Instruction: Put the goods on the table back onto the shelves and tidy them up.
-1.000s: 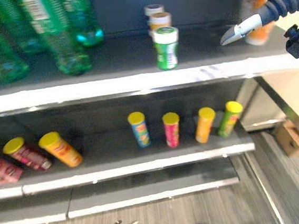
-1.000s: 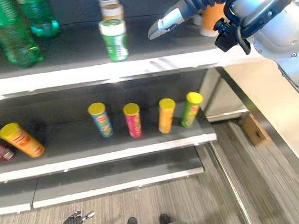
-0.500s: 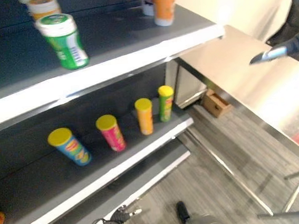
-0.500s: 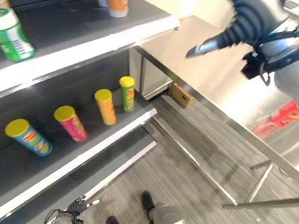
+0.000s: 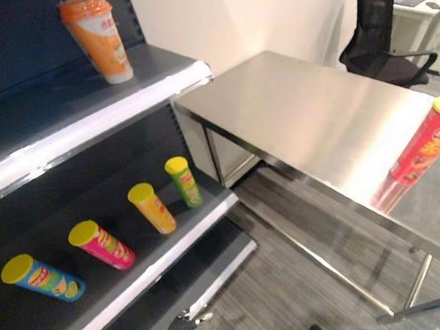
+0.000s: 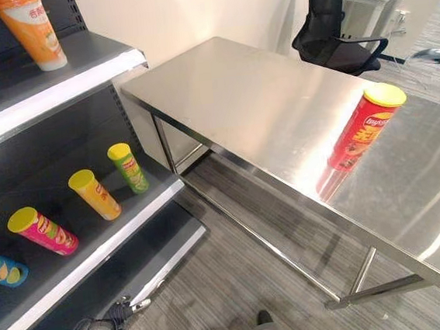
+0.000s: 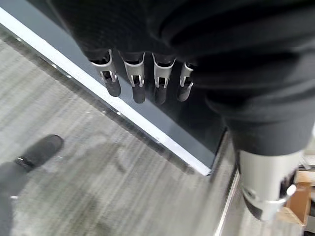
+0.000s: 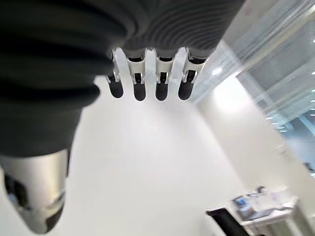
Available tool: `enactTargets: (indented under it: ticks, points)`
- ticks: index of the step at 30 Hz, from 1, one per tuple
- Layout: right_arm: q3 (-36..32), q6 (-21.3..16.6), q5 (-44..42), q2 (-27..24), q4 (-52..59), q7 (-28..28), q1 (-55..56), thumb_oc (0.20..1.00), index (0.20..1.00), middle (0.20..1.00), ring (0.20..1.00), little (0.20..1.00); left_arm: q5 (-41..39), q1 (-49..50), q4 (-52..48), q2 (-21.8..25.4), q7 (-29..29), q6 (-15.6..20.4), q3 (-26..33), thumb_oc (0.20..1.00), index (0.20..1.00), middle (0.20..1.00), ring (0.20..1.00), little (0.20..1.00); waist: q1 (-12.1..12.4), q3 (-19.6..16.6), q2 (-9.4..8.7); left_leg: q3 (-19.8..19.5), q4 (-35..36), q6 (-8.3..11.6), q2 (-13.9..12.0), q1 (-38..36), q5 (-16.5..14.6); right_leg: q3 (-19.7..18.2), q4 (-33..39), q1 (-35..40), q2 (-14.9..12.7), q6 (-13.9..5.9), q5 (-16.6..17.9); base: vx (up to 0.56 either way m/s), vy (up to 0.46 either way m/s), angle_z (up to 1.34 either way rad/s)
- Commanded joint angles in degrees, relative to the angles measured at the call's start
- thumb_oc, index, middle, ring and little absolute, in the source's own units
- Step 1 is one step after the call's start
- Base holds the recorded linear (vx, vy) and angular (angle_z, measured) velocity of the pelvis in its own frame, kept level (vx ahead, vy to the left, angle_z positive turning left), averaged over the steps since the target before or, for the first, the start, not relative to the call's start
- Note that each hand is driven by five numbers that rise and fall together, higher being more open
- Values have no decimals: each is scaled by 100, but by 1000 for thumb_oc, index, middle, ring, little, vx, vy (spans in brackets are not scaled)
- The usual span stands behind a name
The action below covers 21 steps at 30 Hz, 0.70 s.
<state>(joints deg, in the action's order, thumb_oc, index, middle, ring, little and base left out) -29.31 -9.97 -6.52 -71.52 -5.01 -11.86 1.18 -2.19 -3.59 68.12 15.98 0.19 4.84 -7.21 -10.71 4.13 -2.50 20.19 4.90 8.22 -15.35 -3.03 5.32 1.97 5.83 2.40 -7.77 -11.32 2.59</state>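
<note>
Left hand (image 7: pixel 142 78) relaxed, empty | right hand (image 8: pixel 147 73) relaxed, empty | red can (image 6: pixel 364 128) upright mid-table (image 6: pixel 236 93), off edges

bare steel table (image 6: pixel 261 106), lone red can (image 6: pixel 365 129), chair (image 6: pixel 331 25) beyond

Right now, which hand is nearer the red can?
Probably right: right hand shows just past the red can over the table; left hand hangs low by the shelf base.

Bright, even overhead light. Steel table (image 6: pixel 277 105) throws broad glare and mirrors the red can (image 6: pixel 366 127). Shelf interior (image 5: pixel 91 201) dim, shadowed under the upper board. Right wrist view washed out against white wall.
</note>
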Motion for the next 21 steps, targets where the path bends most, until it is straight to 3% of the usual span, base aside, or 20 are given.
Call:
enactTargets:
  ticks: [1, 3, 5, 8, 9, 10, 13, 17, 21]
  points:
    - [-492, -320, -569, 42, 174, -61, -291, 1000, 1000, 1000, 1000, 1000, -171, -247, 182, 495, 48, 56, -122, 1000, 1000, 1000, 1000, 1000, 192, 66, -460, -174, 10, 63, 5, 80, -256, -2, -94, 100, 431, 254, -573, -24, -242, 19]
    - [-576, -385, -706, 124, 203, -49, -215, 1000, 1000, 1000, 1000, 1000, -199, -239, 184, 463, 41, 49, -118, 1000, 1000, 1000, 1000, 1000, 177, 98, -398, -253, -9, 96, -56, 66, -225, 11, -96, 150, 555, 342, -634, 1, -199, 16]
    - [-532, -408, -811, 153, 204, -68, -300, 1000, 1000, 1000, 1000, 1000, -285, -284, 118, 430, 44, 69, -122, 1000, 1000, 1000, 1000, 1000, 288, 285, -395, -709, -241, 71, 45, 97, -275, -31, -112, 218, 596, 413, -673, -40, -173, 0]
    - [-272, -395, -966, 279, 82, -33, -580, 1000, 1000, 1000, 1000, 1000, -433, -366, 0, 459, 45, 110, -153, 1000, 1000, 1000, 1000, 1000, 357, 397, -490, -1682, -719, -149, 700, 407, -755, -124, -117, 175, 601, 477, -566, -38, -105, -25]
    - [-112, -388, -1040, 419, -32, -47, -726, 1000, 1000, 1000, 1000, 1000, -543, -367, -71, 478, 12, 117, -151, 1000, 1000, 1000, 1000, 1000, 417, 420, -464, -1965, -893, -290, 1143, 530, -976, -223, -123, 128, 606, 487, -524, 80, 34, -56]
    - [109, -333, -1011, 619, -169, -36, -833, 1000, 1000, 1000, 1000, 1000, -585, -331, -122, 423, -50, 109, -177, 1000, 1000, 1000, 1000, 1000, 436, 363, -300, -2011, -666, -469, 1297, 378, -1061, -381, -171, 128, 717, 486, -531, 100, 91, -66]
    - [-18, -234, -950, 972, -290, 1, -486, 1000, 1000, 1000, 1000, 1000, -463, -244, -66, 381, -57, 118, -179, 1000, 1000, 1000, 1000, 1000, 368, 257, -198, -1845, -458, -456, 1290, 214, -978, -381, -161, 153, 699, 470, -578, 115, 101, -45]
    - [-121, -157, -758, 1314, -365, -31, -176, 1000, 1000, 1000, 1000, 1000, -221, -83, 44, 237, 145, 66, -47, 1000, 1000, 1000, 1000, 1000, 365, 192, -149, -1750, -186, -465, 1294, 46, -851, -361, -229, 144, 619, 469, -592, 57, 51, -7]
    - [-208, -62, -625, 1493, -463, -51, -9, 1000, 1000, 1000, 1000, 1000, -154, 88, 16, 210, 179, 68, 18, 1000, 1000, 1000, 1000, 1000, 416, 194, -123, -1718, -120, -470, 1289, -100, -923, -377, -234, 211, 585, 453, -651, 60, 24, -7]
